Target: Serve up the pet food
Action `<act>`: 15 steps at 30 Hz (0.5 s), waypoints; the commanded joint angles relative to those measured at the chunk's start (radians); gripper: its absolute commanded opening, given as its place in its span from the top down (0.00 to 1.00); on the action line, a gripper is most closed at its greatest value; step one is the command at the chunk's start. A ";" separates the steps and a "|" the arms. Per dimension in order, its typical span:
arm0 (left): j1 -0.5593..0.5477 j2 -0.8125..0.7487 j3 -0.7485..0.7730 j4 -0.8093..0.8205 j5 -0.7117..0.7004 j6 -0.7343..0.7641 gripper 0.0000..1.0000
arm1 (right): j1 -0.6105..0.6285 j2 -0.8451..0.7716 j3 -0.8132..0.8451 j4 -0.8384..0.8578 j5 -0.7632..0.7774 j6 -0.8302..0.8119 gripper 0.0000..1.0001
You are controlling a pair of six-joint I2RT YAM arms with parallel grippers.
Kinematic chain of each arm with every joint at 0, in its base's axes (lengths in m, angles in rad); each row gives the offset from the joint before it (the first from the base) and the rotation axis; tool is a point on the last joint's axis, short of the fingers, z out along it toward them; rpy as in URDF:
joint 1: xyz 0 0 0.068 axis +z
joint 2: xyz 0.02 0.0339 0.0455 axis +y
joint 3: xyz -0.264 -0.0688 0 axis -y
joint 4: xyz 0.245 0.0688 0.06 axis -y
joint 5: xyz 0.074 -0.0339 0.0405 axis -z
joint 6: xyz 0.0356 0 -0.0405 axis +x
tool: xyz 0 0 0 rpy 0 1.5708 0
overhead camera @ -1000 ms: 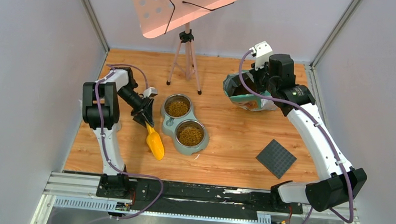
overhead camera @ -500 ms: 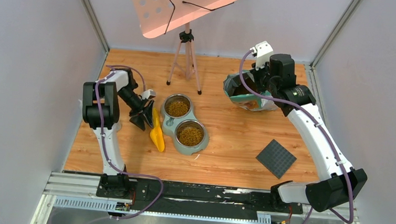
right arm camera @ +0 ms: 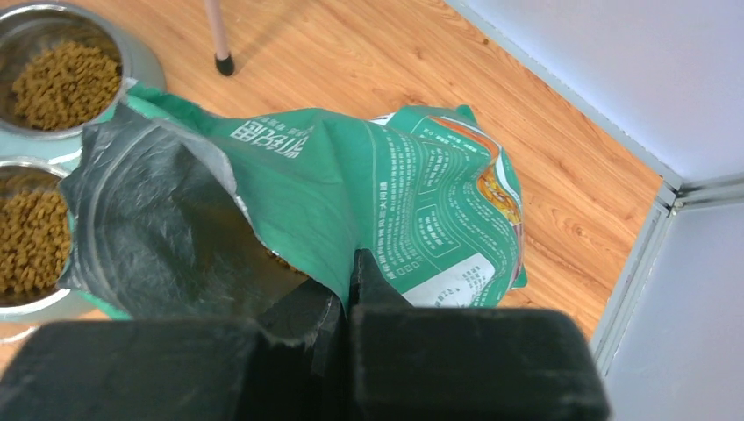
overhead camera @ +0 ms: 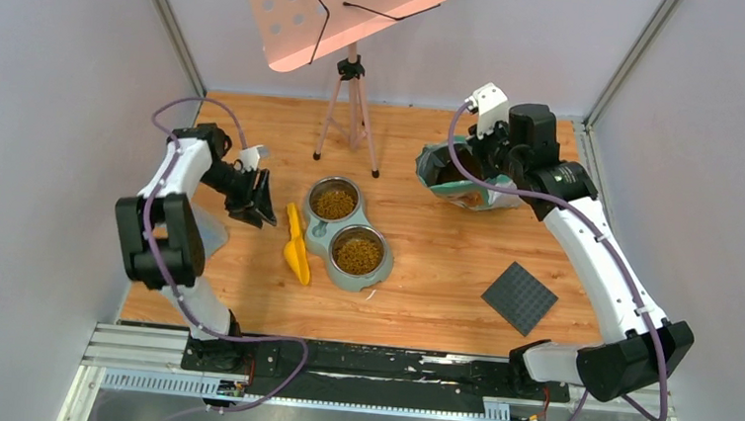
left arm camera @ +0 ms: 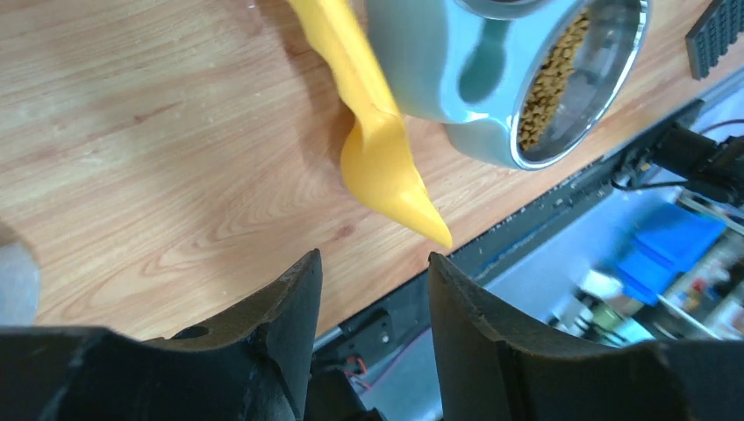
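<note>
Brown pet food [overhead camera: 358, 253] fills both steel cups of the grey-blue double bowl [overhead camera: 317, 230]; the far cup's kibble [overhead camera: 333, 203] shows too, and both in the right wrist view [right arm camera: 63, 83]. The yellow scoop [overhead camera: 296, 248] lies on the table against the bowl's left side, also in the left wrist view [left arm camera: 377, 149]. My left gripper [overhead camera: 262, 206] is open and empty, left of the scoop. My right gripper [overhead camera: 480, 149] is shut on the rim of the open teal bag [right arm camera: 395, 202], holding it at the back right.
A tripod stand [overhead camera: 348, 110] with a pink perforated board stands at the back centre. A dark grey square mat [overhead camera: 519, 297] lies front right. Grey walls close in both sides. A black rail [overhead camera: 378, 364] runs along the near edge.
My left gripper let go of the yellow scoop, which now lies beside the bowl, and drew back up and to the left. The right gripper still holds the bag, almost unmoved.
</note>
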State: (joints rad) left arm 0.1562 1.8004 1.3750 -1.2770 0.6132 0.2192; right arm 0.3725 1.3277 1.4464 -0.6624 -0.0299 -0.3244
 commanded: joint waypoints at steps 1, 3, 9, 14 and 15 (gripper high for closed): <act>0.006 -0.305 -0.128 0.238 0.050 -0.041 0.45 | 0.045 -0.086 0.057 0.013 -0.095 -0.058 1.00; 0.005 -0.430 -0.200 0.331 0.064 -0.046 0.45 | 0.066 -0.102 0.064 -0.018 -0.127 -0.081 1.00; -0.011 -0.804 -0.357 0.499 0.215 0.105 0.46 | 0.101 -0.103 0.166 -0.126 -0.272 -0.108 1.00; -0.125 -1.038 -0.384 0.537 0.316 0.334 0.44 | 0.100 -0.084 0.277 -0.169 -0.309 -0.120 1.00; -0.185 -1.059 -0.386 0.571 0.333 0.351 0.42 | 0.100 -0.082 0.294 -0.174 -0.320 -0.130 1.00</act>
State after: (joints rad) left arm 0.0868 0.8448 1.0012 -0.8349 0.8154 0.3752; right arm 0.4473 1.2961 1.5833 -0.9215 -0.1898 -0.4252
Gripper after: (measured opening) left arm 0.561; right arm 0.012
